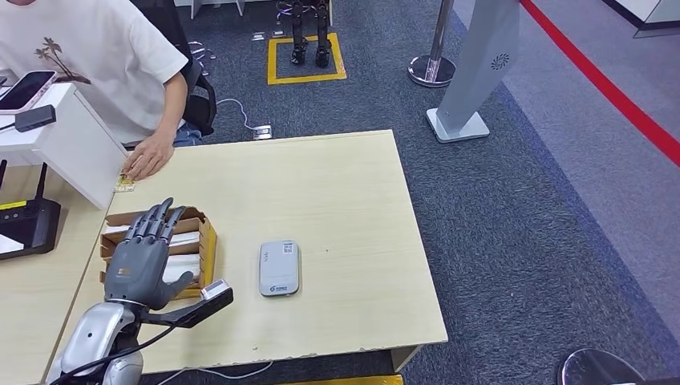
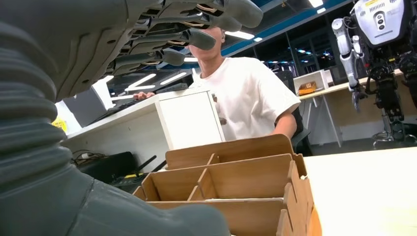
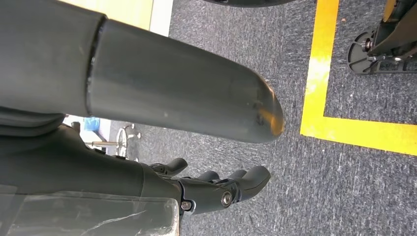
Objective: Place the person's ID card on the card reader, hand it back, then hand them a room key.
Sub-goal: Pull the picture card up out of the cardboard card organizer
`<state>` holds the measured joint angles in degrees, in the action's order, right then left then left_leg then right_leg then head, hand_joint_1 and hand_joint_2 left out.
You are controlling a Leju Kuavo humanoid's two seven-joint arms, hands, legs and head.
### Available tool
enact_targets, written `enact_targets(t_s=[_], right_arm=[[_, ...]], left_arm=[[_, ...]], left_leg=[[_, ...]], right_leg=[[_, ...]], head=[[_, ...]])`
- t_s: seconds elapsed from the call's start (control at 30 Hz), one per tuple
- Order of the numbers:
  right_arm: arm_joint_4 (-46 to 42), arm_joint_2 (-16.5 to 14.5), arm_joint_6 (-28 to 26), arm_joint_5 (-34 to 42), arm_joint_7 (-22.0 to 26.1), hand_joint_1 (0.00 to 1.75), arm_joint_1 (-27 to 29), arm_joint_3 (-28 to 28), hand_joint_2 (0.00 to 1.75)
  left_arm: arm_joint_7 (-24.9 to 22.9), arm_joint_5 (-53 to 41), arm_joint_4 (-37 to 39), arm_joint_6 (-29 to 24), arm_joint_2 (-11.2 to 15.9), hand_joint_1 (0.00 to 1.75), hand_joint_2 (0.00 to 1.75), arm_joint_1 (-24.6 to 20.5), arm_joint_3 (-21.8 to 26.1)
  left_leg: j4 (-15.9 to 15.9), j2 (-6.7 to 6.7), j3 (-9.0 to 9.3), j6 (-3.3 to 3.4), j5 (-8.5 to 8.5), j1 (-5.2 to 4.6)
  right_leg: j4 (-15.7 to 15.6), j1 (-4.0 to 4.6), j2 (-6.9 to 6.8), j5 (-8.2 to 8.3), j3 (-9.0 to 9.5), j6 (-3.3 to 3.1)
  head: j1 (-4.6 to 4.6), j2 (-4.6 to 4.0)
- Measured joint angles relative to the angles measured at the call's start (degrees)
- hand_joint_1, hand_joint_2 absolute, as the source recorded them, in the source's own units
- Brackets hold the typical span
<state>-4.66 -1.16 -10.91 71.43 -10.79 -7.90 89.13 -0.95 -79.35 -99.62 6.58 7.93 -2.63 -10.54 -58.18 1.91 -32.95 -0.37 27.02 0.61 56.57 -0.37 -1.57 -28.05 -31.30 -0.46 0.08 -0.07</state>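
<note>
My left hand [image 1: 144,253] hovers flat over a wooden card box [image 1: 207,241], fingers stretched out and holding nothing. In the left wrist view the same hand [image 2: 74,59] hangs above the box's compartments [image 2: 246,182]. The grey card reader [image 1: 279,267] lies on the table just right of the box, with nothing on it. At the table's far left edge a person's hand [image 1: 148,160] presses on a small yellowish card [image 1: 123,185]. My right hand [image 3: 147,182] hangs over the carpet with nothing in it, fingers loosely apart.
A white raised counter [image 1: 64,136] with a phone [image 1: 28,88] stands at the left, a black router [image 1: 28,224] below it. The wooden table [image 1: 345,208] is bare right of the reader. A stanchion base [image 1: 431,70] and grey pillar [image 1: 473,72] stand on the floor beyond.
</note>
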Motion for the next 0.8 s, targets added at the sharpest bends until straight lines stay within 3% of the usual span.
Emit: enact_targets(t_s=[0.2, 0.8], right_arm=[[0.0, 0.0, 0.0, 0.13, -0.05, 0.0, 0.0, 0.0, 0.0], [0.0, 0.0, -0.15, 1.13, -0.32, 0.0, 0.05, 0.0, 0.0]], left_arm=[[-0.46, 0.08, -0.85, 0.51, 0.76, 0.0, 1.75, 0.9, -0.07], [-2.07, 0.27, -6.96, 0.21, 2.4, 0.0, 1.75, 10.11, -0.07]], left_leg=[[0.0, 0.0, 0.0, 0.0, 0.0, 0.0], [0.0, -0.01, 0.0, 0.01, 0.02, 0.0]], right_leg=[[0.0, 0.0, 0.0, 0.01, 0.02, 0.0], [0.0, 0.0, -0.02, -0.01, 0.03, 0.0]], head=[[0.0, 0.0], [-0.01, 0.0]])
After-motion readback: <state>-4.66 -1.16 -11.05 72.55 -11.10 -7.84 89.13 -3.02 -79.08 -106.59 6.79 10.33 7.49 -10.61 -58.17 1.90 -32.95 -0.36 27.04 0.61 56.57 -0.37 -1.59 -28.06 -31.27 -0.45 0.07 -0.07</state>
